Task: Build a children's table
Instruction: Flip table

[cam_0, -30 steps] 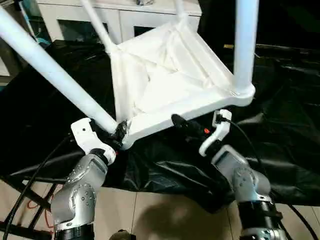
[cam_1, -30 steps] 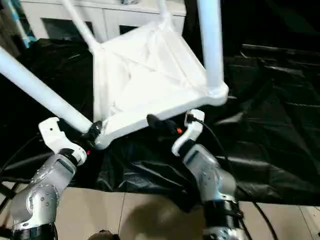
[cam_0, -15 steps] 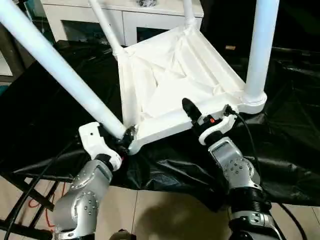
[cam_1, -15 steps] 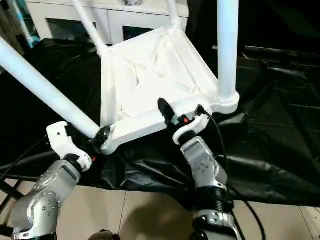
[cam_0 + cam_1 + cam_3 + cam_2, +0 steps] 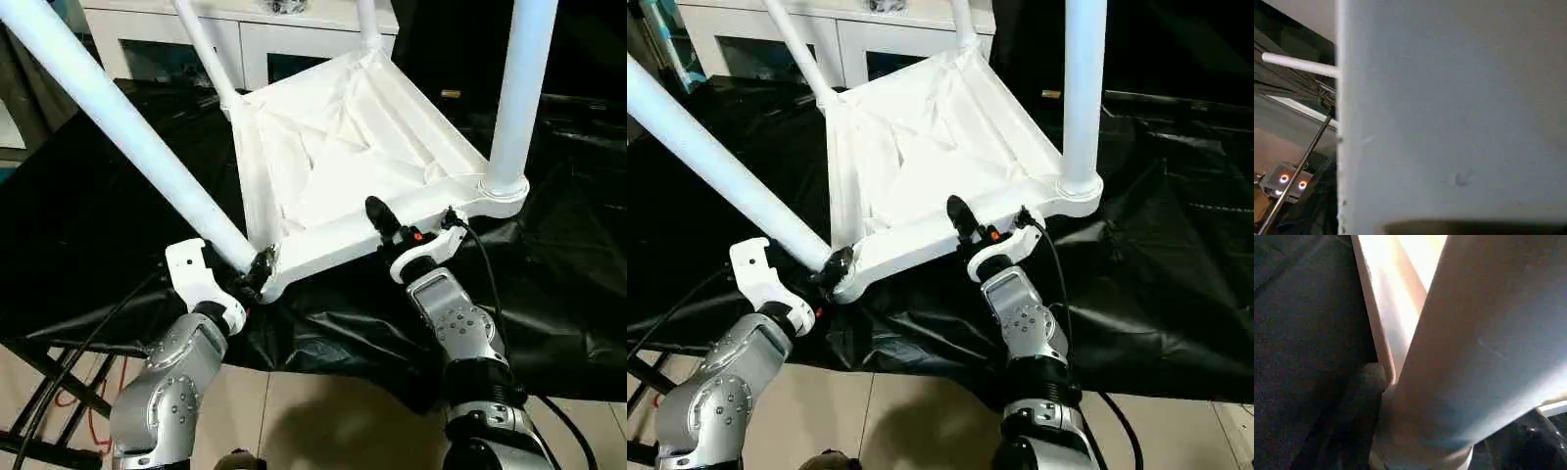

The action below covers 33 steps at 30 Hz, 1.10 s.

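Observation:
The children's table lies upside down and tilted on black sheeting, the ribbed underside of its white tabletop (image 5: pixel 343 157) facing me. White legs stand in its corner sockets: one long leg (image 5: pixel 127 137) slants up to the left, another (image 5: pixel 519 88) rises at the right, and two thinner-looking ones (image 5: pixel 201 49) stand at the far corners. My left gripper (image 5: pixel 257 269) is shut around the foot of the slanting leg (image 5: pixel 1484 347) at the near corner socket. My right gripper (image 5: pixel 392 235) clamps the tabletop's near rim, one black finger (image 5: pixel 377 217) lying over it.
Black sheeting (image 5: pixel 98 225) covers the work surface and hangs over its near edge. A white cabinet (image 5: pixel 235 29) with glass doors stands behind. Beige floor (image 5: pixel 313 411) shows below, with a black stand and cables (image 5: pixel 49 392) at the lower left.
My right gripper rose from just below the near rim, slid onto it and closed on it. The left gripper kept its hold on the leg's foot.

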### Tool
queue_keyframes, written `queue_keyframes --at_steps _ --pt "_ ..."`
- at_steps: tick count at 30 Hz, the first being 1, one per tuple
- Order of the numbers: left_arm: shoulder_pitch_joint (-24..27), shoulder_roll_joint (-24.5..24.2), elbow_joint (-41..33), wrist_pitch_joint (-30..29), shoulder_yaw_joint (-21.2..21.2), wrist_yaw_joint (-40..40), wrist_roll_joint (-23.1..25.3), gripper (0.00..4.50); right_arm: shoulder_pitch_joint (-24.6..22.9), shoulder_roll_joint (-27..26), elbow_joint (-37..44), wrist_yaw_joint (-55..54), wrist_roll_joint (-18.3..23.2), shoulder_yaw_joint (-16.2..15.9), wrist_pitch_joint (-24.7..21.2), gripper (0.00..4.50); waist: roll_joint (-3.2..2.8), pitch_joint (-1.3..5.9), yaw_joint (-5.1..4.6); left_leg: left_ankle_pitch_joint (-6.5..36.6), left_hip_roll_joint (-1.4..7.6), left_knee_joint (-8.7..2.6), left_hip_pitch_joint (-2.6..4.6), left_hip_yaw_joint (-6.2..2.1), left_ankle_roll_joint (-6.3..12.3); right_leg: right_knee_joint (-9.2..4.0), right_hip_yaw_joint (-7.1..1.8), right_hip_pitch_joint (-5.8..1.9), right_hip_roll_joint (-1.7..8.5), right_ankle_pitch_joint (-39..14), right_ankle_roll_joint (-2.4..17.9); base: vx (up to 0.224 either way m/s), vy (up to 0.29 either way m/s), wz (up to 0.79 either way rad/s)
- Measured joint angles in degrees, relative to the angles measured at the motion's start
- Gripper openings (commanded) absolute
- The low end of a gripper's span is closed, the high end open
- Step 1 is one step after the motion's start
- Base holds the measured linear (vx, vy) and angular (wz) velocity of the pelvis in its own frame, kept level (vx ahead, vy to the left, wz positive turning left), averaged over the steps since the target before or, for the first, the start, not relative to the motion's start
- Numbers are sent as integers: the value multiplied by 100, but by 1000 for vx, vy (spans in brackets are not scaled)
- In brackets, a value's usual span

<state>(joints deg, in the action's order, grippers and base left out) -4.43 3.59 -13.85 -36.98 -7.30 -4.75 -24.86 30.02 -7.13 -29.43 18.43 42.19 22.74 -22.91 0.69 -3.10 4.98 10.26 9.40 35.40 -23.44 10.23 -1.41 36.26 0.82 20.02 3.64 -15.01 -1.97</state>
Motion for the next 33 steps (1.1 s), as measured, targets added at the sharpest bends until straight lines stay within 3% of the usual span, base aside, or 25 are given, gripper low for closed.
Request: queue_keyframes --at_steps 4,5,8,20,25,30,33 --pt "9 -5 8 15 92 -10 38 274 0 10 3 9 3 32 24 242 -7 2 -2 -2 0 0 1 0 -4 0 0 0 0 2 -2 0 0 0" --pt "8 -18 14 15 105 -31 40 309 -1 10 3 4 33 52 25 231 -13 2 -2 -4 1 0 1 0 -7 1 0 0 -1 3 -3 0 0 0" --pt "12 -148 42 -93 99 -363 -77 344 -2 56 27 -49 58 60 28 214 -31 7 -3 -9 2 -4 1 0 -16 0 0 2 -2 5 -6 0 0 0" --pt "550 -793 -336 -452 392 -1385 -505 436 -31 175 480 -488 58 193 119 207 -105 2 26 -34 3 -43 0 5 -32 -2 2 15 -5 8 -8 0 0 0" --pt "917 -1325 -543 -469 833 -1747 -390 450 -62 342 948 -747 1 200 152 207 -132 -8 46 -46 3 -55 -4 9 -29 -3 3 16 -5 12 -14 0 0 0" --pt "861 -1872 -1014 -246 1344 -2035 -30 450 -159 543 1379 -945 -284 141 157 207 -144 -3 16 -51 4 -63 -2 12 -35 -2 1 24 -5 15 -17 0 0 0" --pt "752 -1905 -1181 -14 1632 -2149 197 450 -263 740 1630 -1004 -516 25 164 207 -148 -1 3 -52 4 -63 -2 19 -35 -2 -3 29 -5 16 -19 0 0 0"
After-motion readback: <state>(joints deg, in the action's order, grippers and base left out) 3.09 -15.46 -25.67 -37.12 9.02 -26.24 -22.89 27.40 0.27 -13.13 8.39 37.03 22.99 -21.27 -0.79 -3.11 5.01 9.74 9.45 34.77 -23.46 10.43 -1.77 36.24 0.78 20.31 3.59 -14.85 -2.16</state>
